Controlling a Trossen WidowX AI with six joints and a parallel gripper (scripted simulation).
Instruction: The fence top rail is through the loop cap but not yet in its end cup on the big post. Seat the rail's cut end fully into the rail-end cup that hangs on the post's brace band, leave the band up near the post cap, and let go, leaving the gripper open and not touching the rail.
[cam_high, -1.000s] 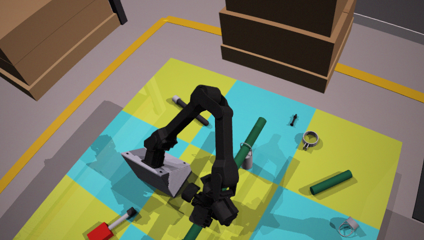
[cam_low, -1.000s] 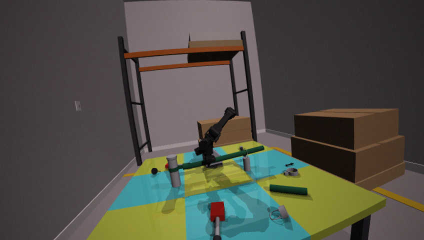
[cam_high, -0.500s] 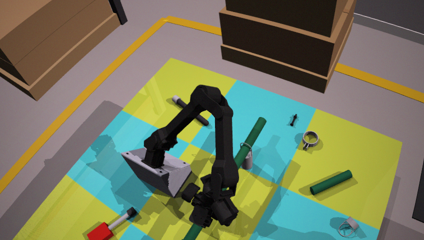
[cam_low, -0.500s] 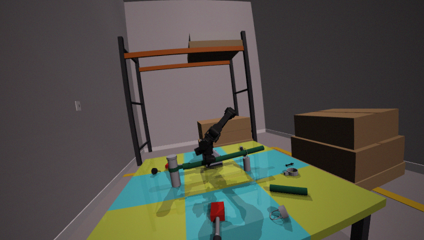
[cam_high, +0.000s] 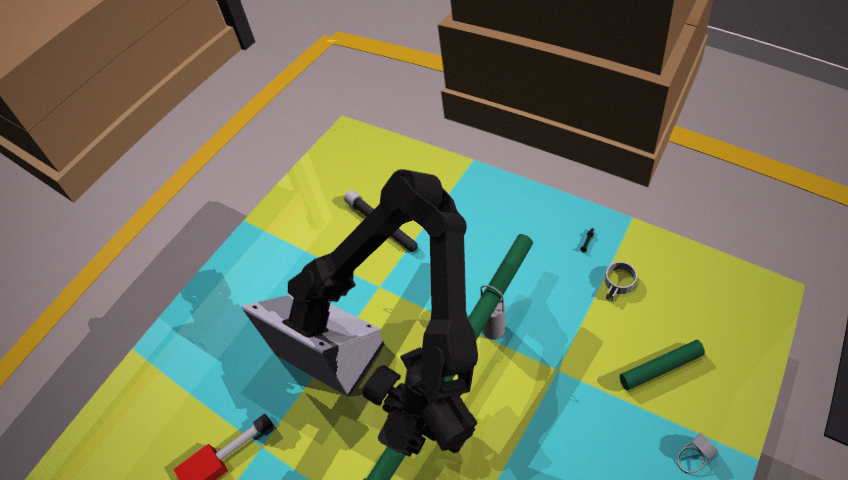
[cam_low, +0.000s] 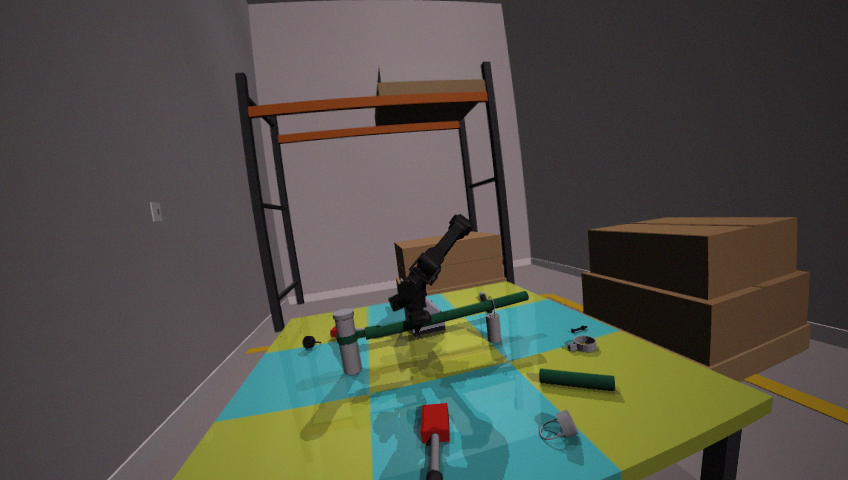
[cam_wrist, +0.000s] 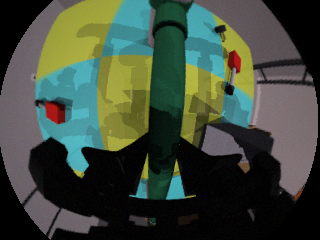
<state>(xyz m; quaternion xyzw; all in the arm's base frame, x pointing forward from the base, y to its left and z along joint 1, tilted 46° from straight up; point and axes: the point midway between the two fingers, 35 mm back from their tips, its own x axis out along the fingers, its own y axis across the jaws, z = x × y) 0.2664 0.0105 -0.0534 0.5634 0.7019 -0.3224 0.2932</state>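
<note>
The long green top rail (cam_high: 516, 252) (cam_low: 464, 312) (cam_wrist: 167, 85) runs through the wire loop of the loop cap on the short grey post (cam_high: 494, 325) (cam_low: 493, 328). Its other end meets the wider green rail-end cup (cam_low: 374, 331) (cam_wrist: 169, 17) and appears inside the mouth; how deep it sits cannot be told. The cup hangs on the green brace band (cam_low: 347, 339), below the cap (cam_low: 343, 315) of the upright big grey post (cam_low: 351, 360). My gripper (cam_low: 420, 321) (cam_wrist: 162, 135) is shut on the rail between the two posts. In the top view the arm hides part of the rail.
A short green tube (cam_high: 661, 364) (cam_low: 577, 380), a grey ring clamp (cam_high: 620, 278) (cam_low: 584, 341), a small black bolt (cam_high: 587, 239) (cam_low: 578, 328) and a spare loop cap (cam_high: 705, 446) (cam_low: 567, 423) lie on the table. Red-headed tools (cam_high: 201, 464) (cam_low: 435, 422) (cam_wrist: 55, 112) lie near the edges.
</note>
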